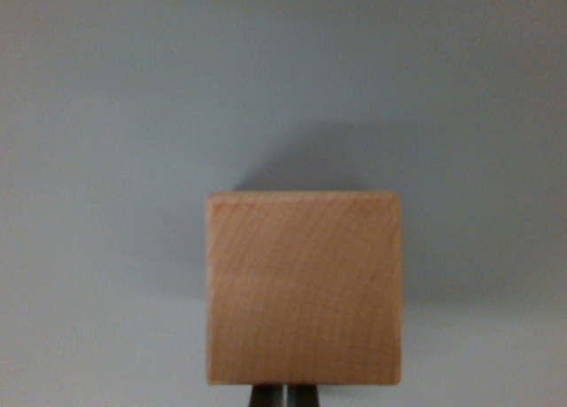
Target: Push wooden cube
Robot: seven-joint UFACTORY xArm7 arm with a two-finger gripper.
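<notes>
A light wooden cube fills the lower middle of the wrist view, resting on a plain grey surface. Its near face looks straight at the camera and its grain runs in faint diagonal lines. Just below the cube's bottom edge, at the frame's lower border, the dark tips of my gripper show, pressed close together with only a thin pale line between them. They sit right against the cube's near side. The cube casts a soft shadow behind it and to the wrist view's right.
Only the grey surface surrounds the cube on the left, the right and beyond it. No other object or edge is in view.
</notes>
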